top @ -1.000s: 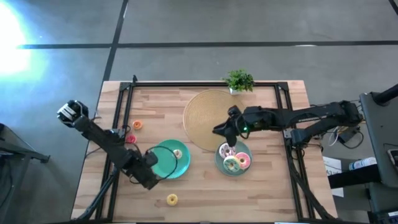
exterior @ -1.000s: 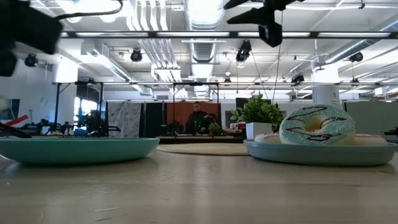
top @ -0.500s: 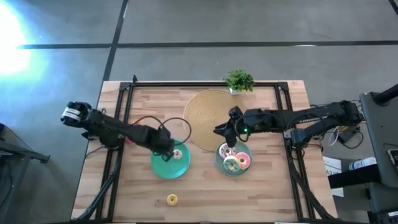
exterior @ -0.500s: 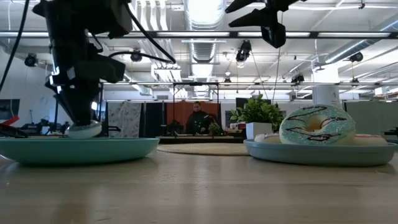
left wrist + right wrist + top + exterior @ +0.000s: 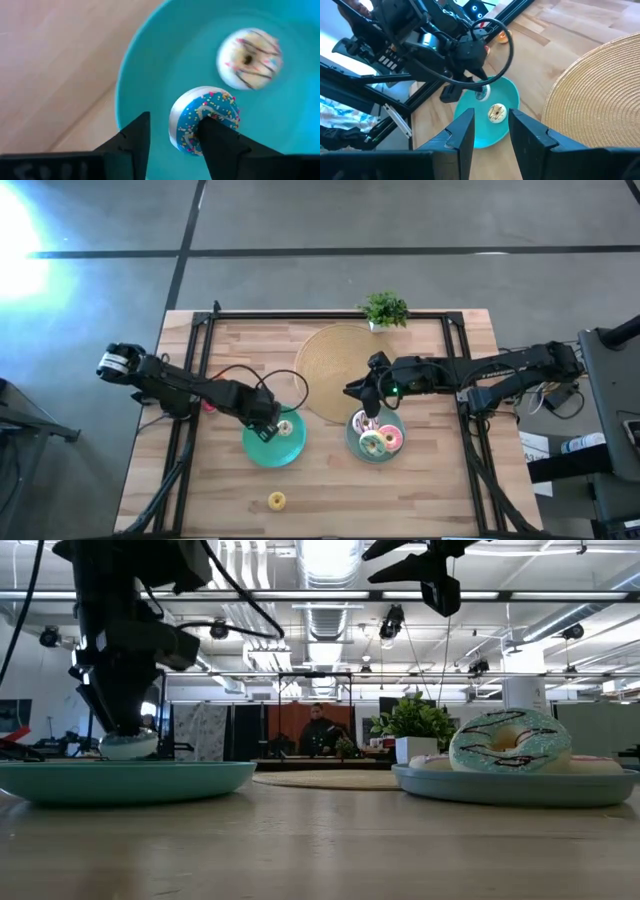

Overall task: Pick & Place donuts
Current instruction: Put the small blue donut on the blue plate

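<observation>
I've got the left pincer [image 5: 172, 137] over the teal plate [image 5: 262, 450], fingers opening to release the blue donut [image 5: 204, 121], which looks just above the plate floor. The cream donut [image 5: 248, 58] lies near it on the same plate. The right pincer [image 5: 487, 127] hovers above the grey-green plate [image 5: 352, 436], part open, nothing in it. That plate carries the green-iced donut [image 5: 509, 740] and pink donut [image 5: 392, 439] (plus a white sprinkled one). The yellow donut [image 5: 276, 501] sits alone toward the desk's front edge.

Risk, imo: grip was on one side of the ring only, so opening too high could let it roll and bump the cream one or hop the rim.
</observation>
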You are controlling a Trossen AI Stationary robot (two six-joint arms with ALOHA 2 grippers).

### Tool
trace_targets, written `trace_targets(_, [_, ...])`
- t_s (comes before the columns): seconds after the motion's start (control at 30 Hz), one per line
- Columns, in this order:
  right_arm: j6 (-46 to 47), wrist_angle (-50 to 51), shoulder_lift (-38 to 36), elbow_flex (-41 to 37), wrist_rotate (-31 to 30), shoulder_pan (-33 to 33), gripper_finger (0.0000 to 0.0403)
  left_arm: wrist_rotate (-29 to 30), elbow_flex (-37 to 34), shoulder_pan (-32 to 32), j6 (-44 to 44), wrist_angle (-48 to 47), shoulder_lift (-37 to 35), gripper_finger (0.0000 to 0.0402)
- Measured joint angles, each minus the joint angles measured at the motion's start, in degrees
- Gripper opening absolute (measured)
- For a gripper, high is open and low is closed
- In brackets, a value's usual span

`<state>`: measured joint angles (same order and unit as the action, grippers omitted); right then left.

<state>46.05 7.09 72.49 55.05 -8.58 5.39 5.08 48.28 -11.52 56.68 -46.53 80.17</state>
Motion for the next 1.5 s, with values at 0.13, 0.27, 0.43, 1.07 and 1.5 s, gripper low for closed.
trace_targets(0.13, [-0.1,0.0,0.0,0.0,0.0,0.0,0.0114,0.4,0.6,-1.4,-0.3,0.0,-1.0,0.0137])
trace_targets(0.27, [-0.1,0.1,0.0,-0.1,0.0,0.0,0.0114,1.3,0.5,-1.1,0.3,-0.5,-0.9,0.0138])
trace_targets(0.43, [0.3,0.3,0.0,-0.3,0.0,0.0,0.0114,-0.3,0.6,-1.1,1.7,0.1,-1.3,0.0138])
trace_targets(1.07, [8.9,-8.2,9.3,-1.9,5.6,0.0,0.0114,1.7,1.2,-2.5,0.8,3.8,-3.8,0.0138])
trace_targets(1.5, [11.0,-22.3,23.2,1.4,15.2,0.0,0.0114,0.3,1.0,-2.9,-0.9,-0.6,-3.1,0.0138])
